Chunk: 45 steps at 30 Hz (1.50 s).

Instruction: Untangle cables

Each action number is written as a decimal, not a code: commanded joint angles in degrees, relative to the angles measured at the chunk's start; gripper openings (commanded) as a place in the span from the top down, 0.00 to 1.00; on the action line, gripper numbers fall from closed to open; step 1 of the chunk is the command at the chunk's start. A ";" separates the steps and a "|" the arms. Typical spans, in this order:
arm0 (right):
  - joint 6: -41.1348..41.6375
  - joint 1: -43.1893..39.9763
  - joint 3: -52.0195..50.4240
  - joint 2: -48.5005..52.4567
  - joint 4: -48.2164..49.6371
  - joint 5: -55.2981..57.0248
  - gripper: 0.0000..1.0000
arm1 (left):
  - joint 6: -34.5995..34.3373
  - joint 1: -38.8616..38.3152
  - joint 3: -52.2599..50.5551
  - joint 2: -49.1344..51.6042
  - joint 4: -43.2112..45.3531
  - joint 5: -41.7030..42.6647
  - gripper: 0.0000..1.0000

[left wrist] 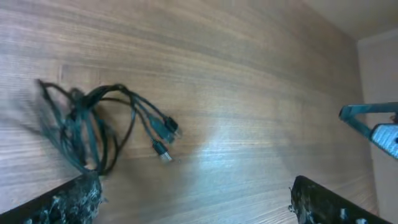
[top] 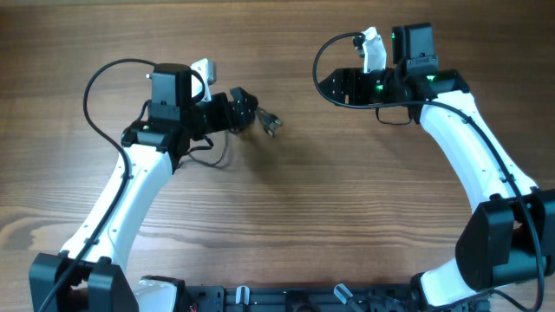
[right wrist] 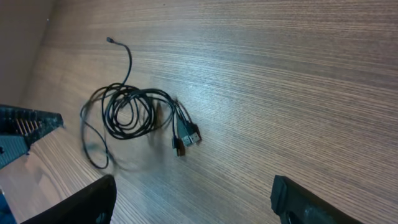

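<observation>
- One brown wood-grain table (top: pixel 286 217) carries everything. Two white-and-black arms reach in from the lower edge of the overhead frame, one on each side.
- One loose bundle of thin black cables (right wrist: pixel 127 112) lies flat on the table in the left half of the right wrist frame. Its strands loop over each other, so the number of separate cables cannot be counted.
- At least two small metallic plug ends (right wrist: pixel 186 135) lie side by side at the right edge of the bundle. One single strand runs off toward the upper left of that frame.
- In the overhead frame the bundle sits upper left of centre, mostly hidden under the left arm's tip, with the plug ends poking out on its right.
- The left hand (left wrist: pixel 193 193) is spread wide, with nothing between its two fingers. The lowest loop of the cables comes just beside the lower-left finger (left wrist: pixel 71 202), and contact cannot be told.
- The right hand (right wrist: pixel 193 196) is also spread wide, with only bare table between its two fingers. In the overhead frame it sits in the upper right, well apart from the cables.
</observation>
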 commanded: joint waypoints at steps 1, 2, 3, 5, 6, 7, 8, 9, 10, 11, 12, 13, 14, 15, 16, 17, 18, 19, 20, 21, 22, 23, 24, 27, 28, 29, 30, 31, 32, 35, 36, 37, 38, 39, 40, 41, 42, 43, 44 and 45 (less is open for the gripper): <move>2.71 0.11 0.26 -0.26 -0.22 -1.49 0.18 | -0.15 -0.11 0.50 -1.03 -1.51 -4.68 0.07; 3.41 0.11 0.04 -0.26 -0.17 -1.53 0.18 | -0.15 -0.11 0.50 -0.96 -3.32 -7.28 0.08; 4.17 0.15 -0.26 -0.26 -0.13 -1.53 0.19 | -0.15 -0.11 0.50 -0.92 -5.14 -10.43 0.08; 4.68 0.61 -0.96 -0.17 0.00 -1.55 0.30 | -0.17 -0.11 0.35 -0.42 -9.16 -20.59 0.04; 4.70 1.09 -1.14 -0.15 0.09 -1.57 0.34 | -0.33 -0.09 0.00 0.20 -9.38 -22.36 0.04; 4.50 1.66 -1.18 -0.15 0.17 -1.55 0.35 | -0.33 -0.04 -0.09 1.14 -9.35 -22.36 0.03; 4.48 2.08 -1.18 -0.15 0.22 -1.55 0.35 | -0.35 -0.04 -0.09 1.84 -9.38 -22.36 0.03; 4.48 2.58 -1.20 -0.15 0.20 -1.55 0.35 | -0.35 -0.04 -0.09 2.80 -9.29 -22.36 0.03; 4.50 3.02 -1.22 -0.15 0.20 -1.55 0.35 | -0.33 -0.04 -0.09 4.07 -8.98 -22.10 0.00; 4.48 3.52 -1.22 -0.15 0.24 -1.53 0.35 | -0.33 -0.07 -0.09 5.46 -8.85 -21.11 0.00; 4.48 3.93 -1.22 -0.15 0.37 -1.49 0.35 | -0.31 -0.07 -0.09 7.39 -8.50 -19.08 0.01; 4.50 4.09 -1.22 -0.15 0.52 -1.40 0.35 | -0.28 -0.07 -0.09 9.20 -8.11 -18.03 0.09; 4.55 4.13 -1.22 -0.15 0.68 -1.29 0.36 | 0.20 -0.07 -0.09 10.88 -7.85 -18.03 0.59; 4.55 4.13 -1.22 -0.15 0.61 -1.31 0.46 | 2.14 0.11 -0.07 11.02 -7.89 -18.03 0.96; 4.55 4.13 -1.22 -0.15 0.37 -1.33 0.66 | 3.13 0.50 0.28 10.14 -8.28 -18.03 0.96; 4.52 4.26 -1.22 -0.15 0.22 -1.33 0.82 | 3.10 0.90 0.70 8.94 -8.66 -17.97 0.95; 4.55 4.50 -1.22 -0.15 0.24 -1.33 0.95 | 3.13 1.36 1.18 7.28 -9.25 -16.87 0.95; 4.52 4.79 -1.22 -0.15 0.33 -1.33 0.96 | 3.15 1.81 1.40 5.55 -9.44 -13.99 0.96; 4.50 5.07 -1.22 -0.15 0.46 -1.31 0.96 | 3.48 2.32 1.40 4.09 -9.38 -10.12 0.96; 4.55 5.62 -1.22 -0.15 0.72 -1.31 0.96 | 6.93 3.61 1.40 1.84 -8.92 2.45 0.96; 5.05 5.92 -1.22 -0.15 1.11 -1.31 0.96 | 8.59 4.50 1.40 1.33 -8.28 12.50 0.96; 6.47 5.95 -1.22 -0.13 1.55 -1.29 0.96 | 8.57 4.90 1.38 1.44 -7.45 20.57 0.96; 7.82 5.95 -1.22 0.02 2.25 -1.18 0.96 | 8.90 4.79 1.38 1.97 -6.45 26.77 0.96; 10.99 5.95 -1.22 1.40 3.85 1.51 0.96 | 10.73 3.67 1.38 3.96 -3.54 37.00 0.96; 12.33 5.95 -1.22 2.10 3.67 1.49 0.96 | 10.71 3.65 1.36 4.63 -3.67 35.85 0.96; 13.38 5.95 -1.22 2.86 3.37 1.29 0.96 | 10.71 3.65 1.36 5.27 -4.13 33.97 0.96; 14.01 5.95 -1.22 3.63 3.13 1.25 0.95 | 10.71 3.63 1.36 5.99 -5.42 30.21 0.96; 14.99 5.97 -1.22 5.09 2.82 0.57 0.79 | 10.71 3.63 1.36 6.95 -7.74 24.17 0.96; 15.02 5.97 -1.22 6.47 2.82 -1.18 0.63 | 10.73 3.65 1.36 7.82 -9.20 20.09 0.96; 16.92 6.27 -1.22 11.69 2.10 -5.60 0.42 | 10.69 3.63 -0.98 12.31 -10.25 8.09 0.94; 16.92 6.73 -1.22 12.76 1.95 -6.03 0.42 | 10.71 3.65 -1.60 13.66 -10.29 8.07 0.94; 17.29 7.28 -1.25 13.49 1.90 -6.05 0.42 | 10.71 3.65 -2.01 14.58 -10.34 8.00 0.93; 18.01 8.11 -1.22 14.21 1.99 -6.05 0.44 | 10.69 3.65 -2.12 15.37 -11.19 6.36 0.93; 18.29 8.94 -1.25 14.69 2.49 -6.03 0.47 | 10.64 3.65 -2.12 15.56 -12.17 3.45 0.93; 19.69 10.10 -1.22 15.30 3.93 -5.97 0.50 | 10.25 3.65 -2.12 15.61 -14.03 -3.30 0.92; 21.55 11.02 -1.22 15.78 5.55 -5.57 0.53 | 10.25 3.65 -2.12 15.61 -15.43 -7.06 0.92; 24.30 11.93 -1.22 16.37 6.67 -2.56 0.55 | 10.25 3.65 -2.12 15.61 -16.94 -9.86 0.89; 25.38 12.35 -1.22 16.52 6.95 -0.48 0.55 | 10.25 3.65 -2.12 15.61 -17.81 -10.80 0.87; 25.97 12.79 -1.22 16.63 6.97 2.47 0.56 | 10.25 3.65 -2.12 15.61 -18.91 -11.61 0.84; 25.94 13.66 -1.22 16.63 6.95 6.80 0.57 | 10.25 3.65 -2.12 15.61 -21.09 -13.35 0.81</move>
